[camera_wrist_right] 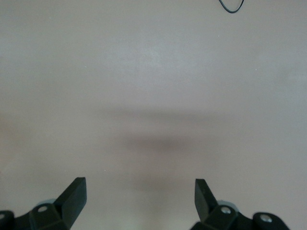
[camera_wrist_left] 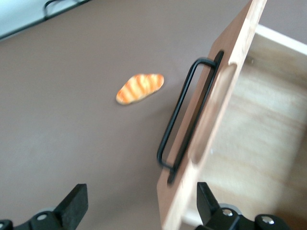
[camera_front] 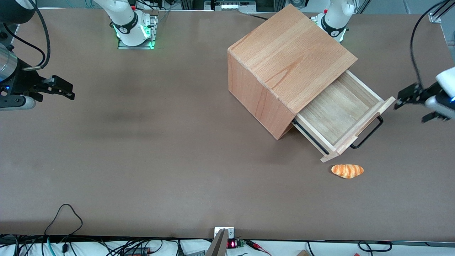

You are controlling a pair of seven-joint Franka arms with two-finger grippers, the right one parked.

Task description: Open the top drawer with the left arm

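Top drawer (camera_front: 339, 112): it is pulled far out of the beech box (camera_front: 284, 67), and the pale board inside is open to see. It points toward about 4 o'clock from the box in the front view.

Drawer front (camera_wrist_left: 211, 120): a flat beech panel at the outer end of the drawer, standing upright.

Handle (camera_front: 368, 134): a thin black wire bar on the drawer front; nothing is touching it.

Gripper (camera_front: 408, 97): the left arm's gripper hangs in the air just beside the far corner of the drawer front, at about 2 o'clock from the handle. Its fingers (camera_wrist_left: 76, 203) are spread wide apart and hold nothing. In the wrist view the edge of the drawer front lies between the two fingertips.

Left arm (camera_front: 444, 92): it reaches in from the working arm's end of the table.

Bread roll (camera_front: 347, 170): small and orange, lying on the table (camera_front: 142, 160), nearer to the front camera than the drawer, near the drawer front's lower corner but apart from it.
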